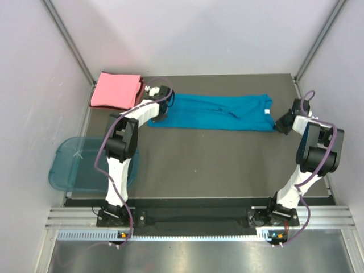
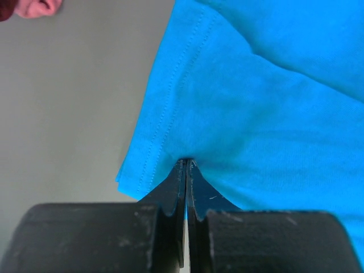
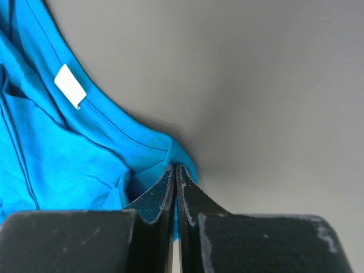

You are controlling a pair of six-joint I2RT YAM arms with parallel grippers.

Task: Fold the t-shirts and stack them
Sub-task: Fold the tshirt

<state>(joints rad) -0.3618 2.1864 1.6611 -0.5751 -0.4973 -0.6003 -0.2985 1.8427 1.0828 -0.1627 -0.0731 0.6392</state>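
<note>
Teal shirt: the soft teal-blue short-sleeved cloth t-shirt [image 1: 213,112] lies flat as a long narrow band, running from 9 to 3 o'clock across the far half of the table.
Left gripper: the left gripper [image 2: 186,164] has its jaws pressed together on the stitched hem at the shirt's 9 o'clock end, with cloth pinched between the tips.
Right gripper: the right gripper [image 3: 175,166] is closed on the collar rim at the shirt's 3 o'clock end. The small white neck label [image 3: 70,85] sits at 10 o'clock from its tips in the wrist view.
Pink shirt: the salmon-pink cloth t-shirt [image 1: 116,90], folded into a rectangle, lies in the table's 10 o'clock corner by the left wall, apart from the teal one.
Tub: the translucent blue plastic tub [image 1: 74,165] sits on the table's corner at 8 o'clock, beside the left arm.
Room: a wide stretch of dark grey mat [image 1: 216,165] shows between the teal shirt's near edge and the arm bases at 6 o'clock, and a narrower strip at 12 o'clock. The right gripper is close to the mat's 3 o'clock edge and the white wall [image 1: 341,85].
</note>
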